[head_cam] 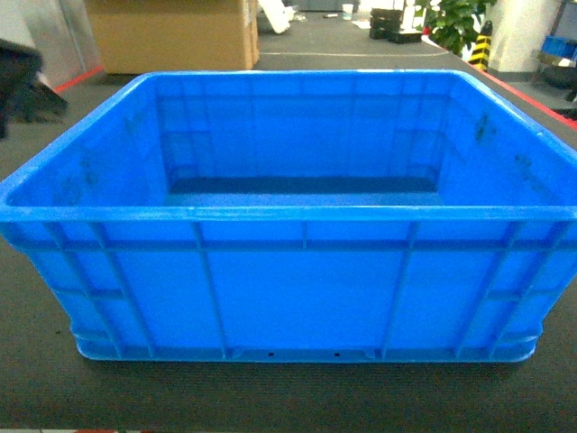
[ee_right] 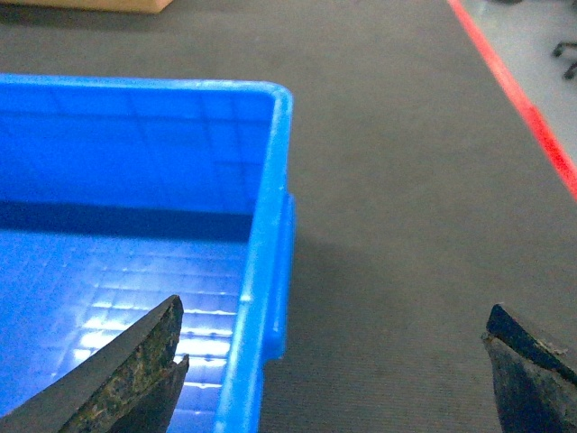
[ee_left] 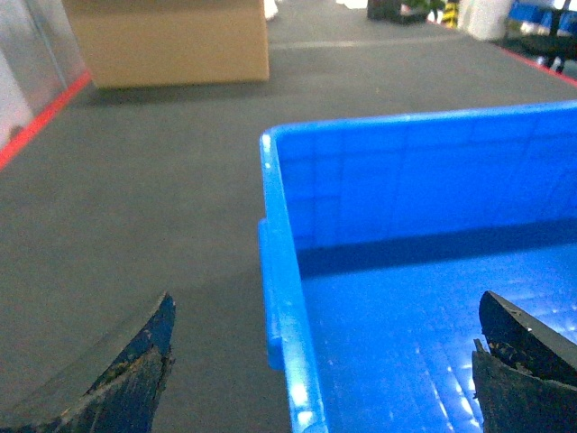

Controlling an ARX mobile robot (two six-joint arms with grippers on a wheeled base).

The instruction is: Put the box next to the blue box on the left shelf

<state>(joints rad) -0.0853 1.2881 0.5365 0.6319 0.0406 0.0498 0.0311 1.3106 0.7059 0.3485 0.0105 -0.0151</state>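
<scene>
The box (head_cam: 297,289) is a large bright-blue open crate with ribbed walls, standing on dark grey floor and filling the head view. It is empty. Only my left gripper shows in the head view. In the left wrist view my left gripper (ee_left: 326,302) is open wide, its dark fingers straddling the crate's left wall rim (ee_left: 279,271) without touching it. In the right wrist view my right gripper (ee_right: 335,307) is also open wide over the crate's right wall rim (ee_right: 261,253), which lies nearer its left finger. The left shelf and the other blue box are out of view.
A big cardboard box (head_cam: 171,32) stands on the floor behind the crate at the left. A red floor line (head_cam: 532,95) runs along the right. A plant (head_cam: 455,20) and black items (head_cam: 392,25) sit far back. My left gripper (head_cam: 18,77) is at the left edge.
</scene>
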